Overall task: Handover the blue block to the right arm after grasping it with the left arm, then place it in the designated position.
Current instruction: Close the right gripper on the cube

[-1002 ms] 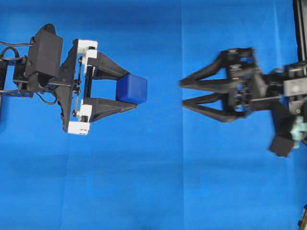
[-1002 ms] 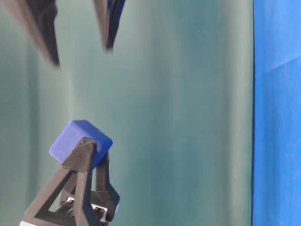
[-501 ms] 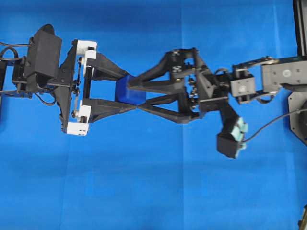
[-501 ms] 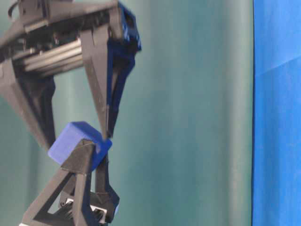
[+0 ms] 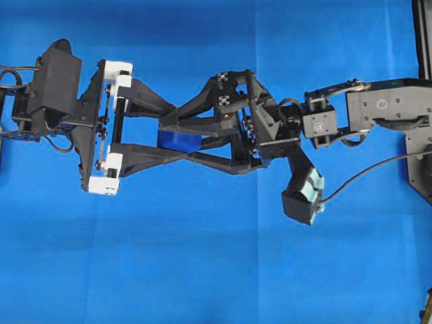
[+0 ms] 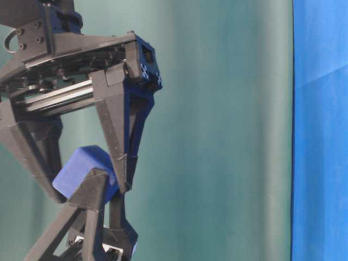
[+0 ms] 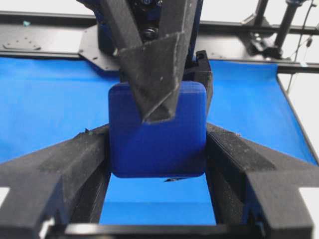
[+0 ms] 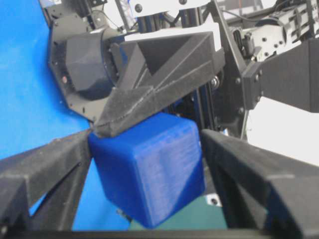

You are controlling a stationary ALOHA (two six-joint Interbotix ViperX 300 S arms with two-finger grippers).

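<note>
Left of centre in the overhead frame, we see the left tool (image 5: 177,140) pinching the blue block (image 5: 179,140) above the table (image 5: 202,270). The right tool (image 5: 174,139) brackets it, spread, one finger visibly clear. We judge the block light, rigid and smooth, best taken on its free flat faces.

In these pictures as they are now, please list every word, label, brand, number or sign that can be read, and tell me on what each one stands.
No readable text: there are no words, brands or numbers on the blue block, the left gripper, the right gripper or the blue cloth.
Small black-and-white checkered squares on the right gripper's body: a pattern, not letters, and too small to decode.
</note>
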